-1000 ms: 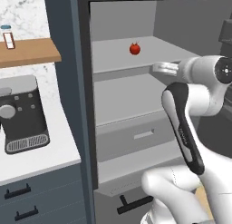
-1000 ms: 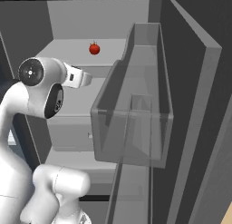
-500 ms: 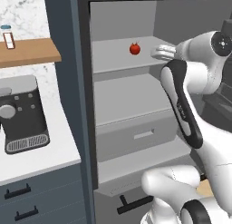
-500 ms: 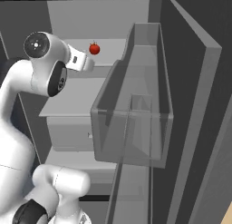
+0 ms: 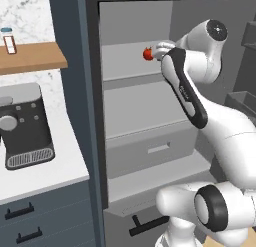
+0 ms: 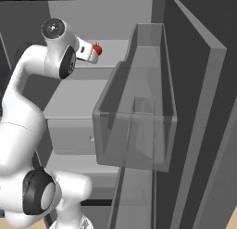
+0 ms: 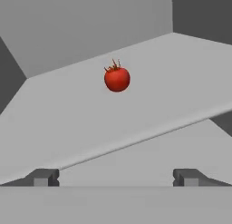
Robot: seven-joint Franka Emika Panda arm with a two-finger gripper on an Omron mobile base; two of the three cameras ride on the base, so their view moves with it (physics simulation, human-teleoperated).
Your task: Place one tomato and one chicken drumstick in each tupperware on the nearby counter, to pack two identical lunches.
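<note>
Inside the open fridge, the gripper (image 7: 116,177) — jaws spread wide, empty — is closing in on the tomato (image 7: 117,78) sitting on the upper shelf (image 7: 68,123), nearer than a moment ago — pickup approaching.

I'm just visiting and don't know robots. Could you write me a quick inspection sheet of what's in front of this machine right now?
Surface: grey fridge shelf, bare apart from one item.
Job's things: one red tomato sitting upright on that shelf, untouched.
Clutter: coffee machine on the white counter; small jar on the wooden wall shelf.
Grippers: gripper open, aimed at the tomato, apart from it, holding nothing.
Cables: nothing seen.
Surroundings: open fridge door with a clear bin; grey drawer below.
</note>
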